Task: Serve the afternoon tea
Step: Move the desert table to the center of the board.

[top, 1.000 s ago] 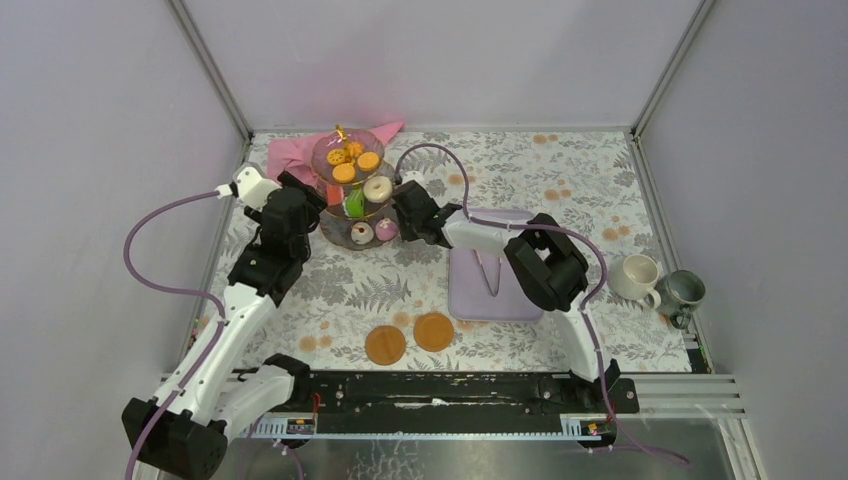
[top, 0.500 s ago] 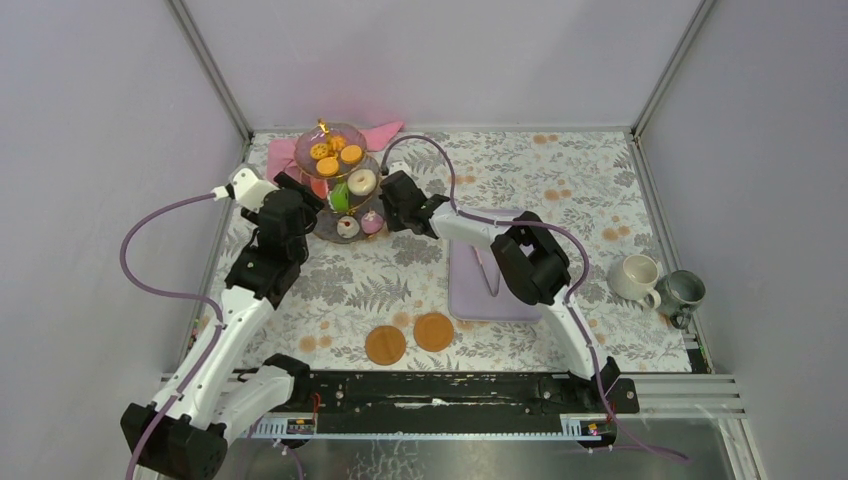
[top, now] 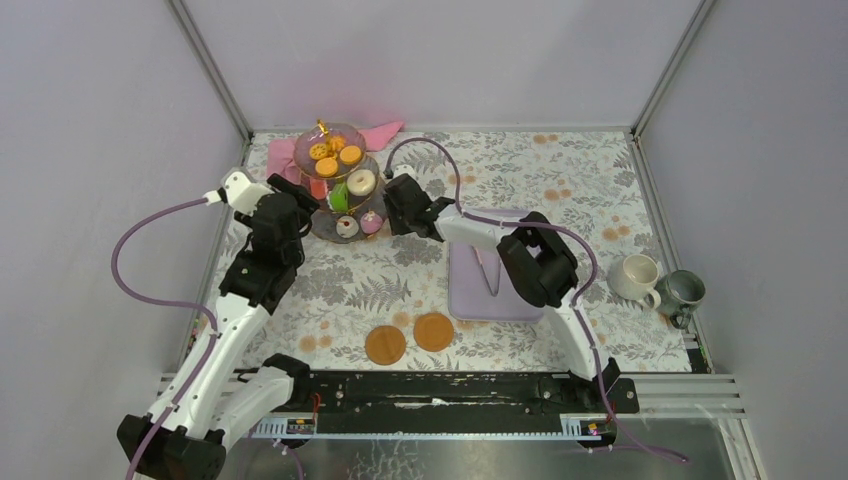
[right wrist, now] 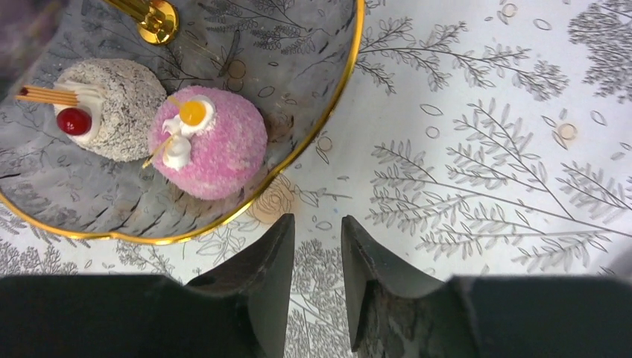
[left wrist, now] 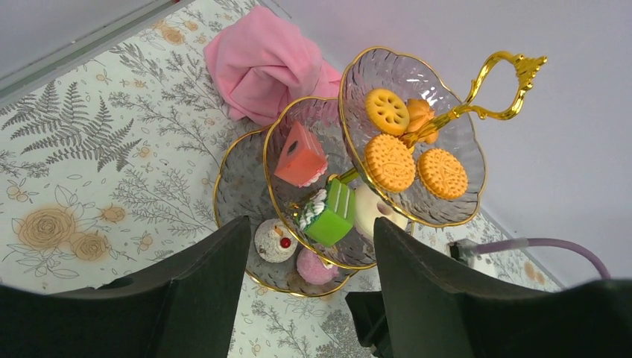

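The gold-rimmed, three-tier glass stand (left wrist: 387,71) showed only bottom-tier cupcakes (right wrist: 212,153) at the right wrist; left end effector (left wrist: 309,231) gaped, right end effector (right wrist: 317,224) barely parted.

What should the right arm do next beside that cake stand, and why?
Probably draw the right gripper back from the cake stand: its jaws hold nothing and sit just outside the bottom plate's gold rim. The cream mug and grey-green mug stand unserved far off to the right, on that arm's side.
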Motion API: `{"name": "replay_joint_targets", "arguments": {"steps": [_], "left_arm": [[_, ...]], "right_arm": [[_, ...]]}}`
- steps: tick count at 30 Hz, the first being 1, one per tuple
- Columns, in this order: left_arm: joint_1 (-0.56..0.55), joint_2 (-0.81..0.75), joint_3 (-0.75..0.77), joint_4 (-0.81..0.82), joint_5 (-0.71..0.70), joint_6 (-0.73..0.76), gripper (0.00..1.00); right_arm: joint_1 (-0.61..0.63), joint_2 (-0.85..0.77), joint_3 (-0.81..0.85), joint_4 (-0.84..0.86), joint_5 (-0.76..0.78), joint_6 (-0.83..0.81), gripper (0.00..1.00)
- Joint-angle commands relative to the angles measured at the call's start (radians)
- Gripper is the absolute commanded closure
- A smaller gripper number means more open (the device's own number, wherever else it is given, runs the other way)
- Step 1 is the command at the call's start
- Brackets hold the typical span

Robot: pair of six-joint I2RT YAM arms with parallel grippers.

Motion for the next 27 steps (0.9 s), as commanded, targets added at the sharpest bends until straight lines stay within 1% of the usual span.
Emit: {"name": "replay_joint_targets", "arguments": {"steps": [1,8,14,22,27], "left_arm": [[0.009,-0.013,0.013,-0.029,-0.029,0.004,0.31],[0.009,-0.032,0.008,-0.047,-0.020,-0.004,0.31],[0.009,-0.060,-0.001,-0.058,-0.007,-0.002,0.31],[0.009,-0.070,-0.003,-0.061,0.015,-0.007,0.31],[0.009,-0.075,-0.007,-0.058,0.023,-0.008,0.30]], "right_arm": [[0.004,-0.152,-0.058,0.041,0.044,-0.016,0.63],[0.005,-0.283,-0.210,0.031,0.074,0.001,0.61],[0.006,-0.385,-0.326,-0.027,0.132,0.009,0.60],[0.009,-0.418,-0.396,-0.124,0.239,0.026,0.59],[0.009,-0.411,-0.426,-0.155,0.271,0.050,0.59]]}}
